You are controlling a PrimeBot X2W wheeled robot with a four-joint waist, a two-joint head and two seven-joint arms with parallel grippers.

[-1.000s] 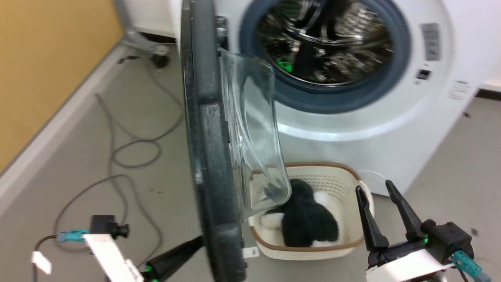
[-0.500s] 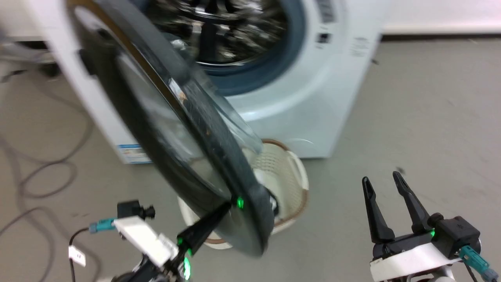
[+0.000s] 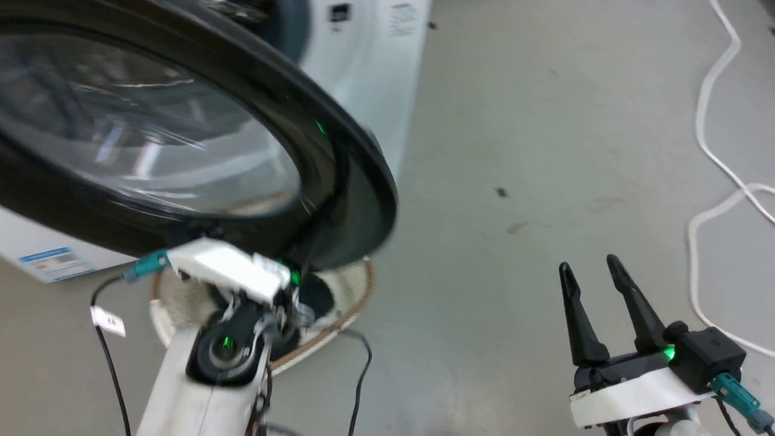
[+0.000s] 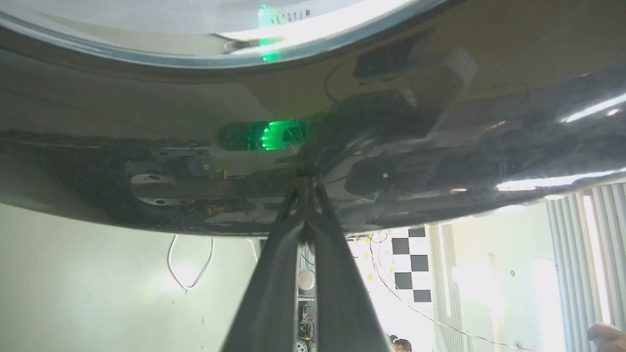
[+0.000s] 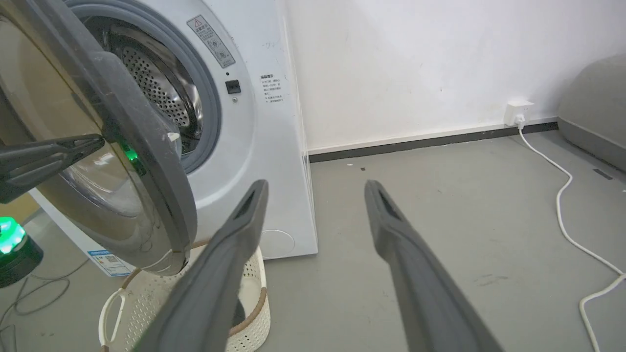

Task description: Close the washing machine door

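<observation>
The left gripper [image 4: 305,180], its two long fingers pressed together and holding nothing, sets its tips against the glossy black outside of the washing machine door [image 3: 339,181]. The door stands partly swung out from the white washing machine [image 5: 274,146], its free edge hanging over a laundry basket [image 5: 254,288] on the floor [image 3: 514,151]. A wide gap shows between the door's rim and the drum mouth [image 5: 156,83] in the right wrist view, so the door is not yet shut. The step in hand appears to be the push itself, with the closed fingers acting as a prod and not as a clamp. The right gripper [image 3: 588,266] hovers well apart over bare floor, its fingers spread and empty, with a white cable [image 3: 702,121] trailing beyond it. The next move probably calls for a steady press along the door's arc toward the opening, with the tips kept from skating off the slick curved face (only a small contact shows in the left wrist view). A firmer final shove will likely be needed to seat the latch.
</observation>
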